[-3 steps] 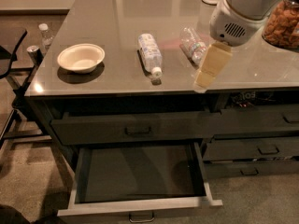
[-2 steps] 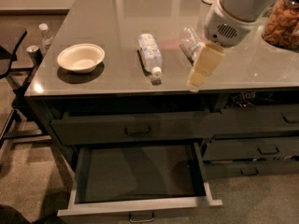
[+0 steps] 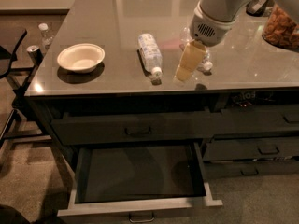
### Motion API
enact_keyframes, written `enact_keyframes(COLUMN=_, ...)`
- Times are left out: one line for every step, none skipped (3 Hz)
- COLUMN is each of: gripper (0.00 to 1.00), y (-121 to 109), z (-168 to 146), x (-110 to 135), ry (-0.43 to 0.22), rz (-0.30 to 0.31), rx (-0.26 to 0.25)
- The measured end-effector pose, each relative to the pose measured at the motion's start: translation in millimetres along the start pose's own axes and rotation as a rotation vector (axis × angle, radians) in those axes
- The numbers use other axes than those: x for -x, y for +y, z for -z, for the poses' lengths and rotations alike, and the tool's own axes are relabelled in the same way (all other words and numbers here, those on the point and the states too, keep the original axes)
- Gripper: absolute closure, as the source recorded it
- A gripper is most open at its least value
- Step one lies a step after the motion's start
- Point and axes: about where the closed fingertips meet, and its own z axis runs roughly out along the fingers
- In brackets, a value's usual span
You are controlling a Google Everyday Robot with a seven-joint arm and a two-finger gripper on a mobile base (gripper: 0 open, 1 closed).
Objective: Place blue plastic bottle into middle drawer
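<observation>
Fingers (image 3: 189, 59) of the gripper (image 3: 181, 77) are hanging open and empty over the counter (image 3: 117, 27), just beside the lying blue plastic bottle (image 3: 149, 52); the middle drawer (image 3: 140, 205) is standing open.

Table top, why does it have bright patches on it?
In the camera view, the glossy table top mirrors pale light near its far edge; the bowl and blue plastic bottle cast soft shadows; the gripper hangs just right of the bottle; the open middle drawer is dim inside.
</observation>
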Motion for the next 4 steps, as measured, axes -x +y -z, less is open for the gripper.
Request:
enact_keyframes(gripper=0.0, y=1, z=-1, x=13, ry=-0.021, rz=-0.009, rx=0.014)
enact_keyframes(gripper=0.0, y=-1, z=2, x=80, ry=-0.048, rz=-0.018, rx=-0.011)
enact_keyframes(gripper=0.0, y=0, z=2, x=83, ry=-0.054, rz=-0.013, rx=-0.012)
enact_keyframes(gripper=0.0, y=-2, z=-4, x=87, ry=-0.074, rz=-0.048, rx=-0.006)
